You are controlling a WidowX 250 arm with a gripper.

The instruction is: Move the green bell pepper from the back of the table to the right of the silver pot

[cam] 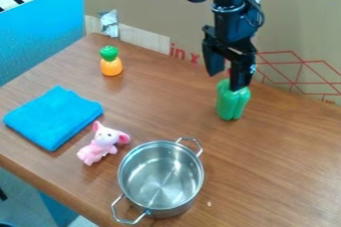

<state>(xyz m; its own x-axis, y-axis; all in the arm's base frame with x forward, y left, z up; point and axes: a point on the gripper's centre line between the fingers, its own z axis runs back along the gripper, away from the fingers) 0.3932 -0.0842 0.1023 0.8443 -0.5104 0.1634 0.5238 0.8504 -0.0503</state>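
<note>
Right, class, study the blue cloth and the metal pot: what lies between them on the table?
A pink plush toy lies between the blue cloth and the metal pot, as the camera view shows.

The pot (148, 152) is smooth, shiny metal; the towel (53, 116) is matt cloth, the pig (102, 144) soft plush. The pepper (231, 102) looks like glossy plastic, the surface (266, 171) smooth wood, the box (153, 2) matt cardboard.

Bright light glints in the round silver metal pot (160, 175) at six o'clock, soft shadows marking the brown wooden table (273, 156).
</note>
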